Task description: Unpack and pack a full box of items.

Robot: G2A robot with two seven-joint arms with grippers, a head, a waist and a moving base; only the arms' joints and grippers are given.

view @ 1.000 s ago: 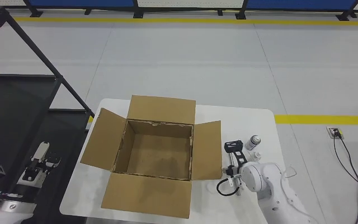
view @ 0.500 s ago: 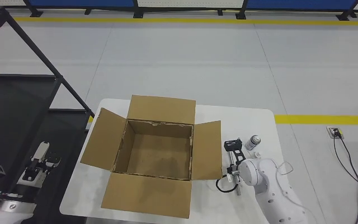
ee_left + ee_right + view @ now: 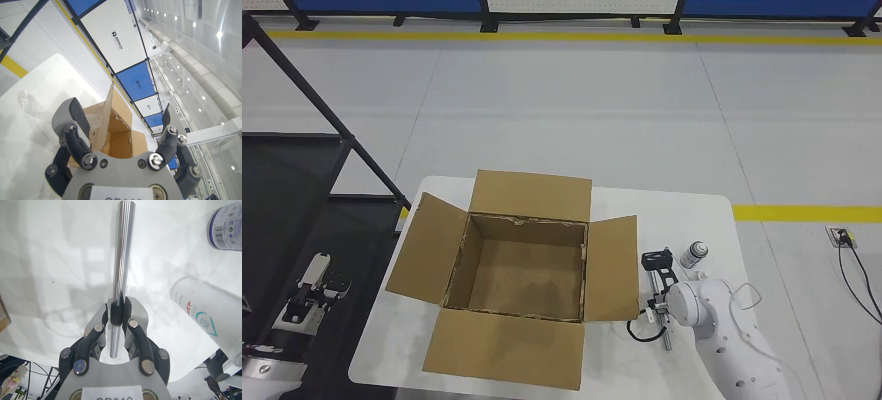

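Beside the cardboard box [image 3: 612, 268], the right end effector [image 3: 117, 311] is closing around a steel rod [image 3: 123, 256].

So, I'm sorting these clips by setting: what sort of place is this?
Probably an industrial hall or robot test floor rather than a home: yellow floor lines, blue and white partition panels fencing off the area, and a high ceiling with rows of spotlights.

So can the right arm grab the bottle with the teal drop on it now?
Probably not yet: the right gripper is closing around the metal rod. The bottle itself sits close, with bare table between them.
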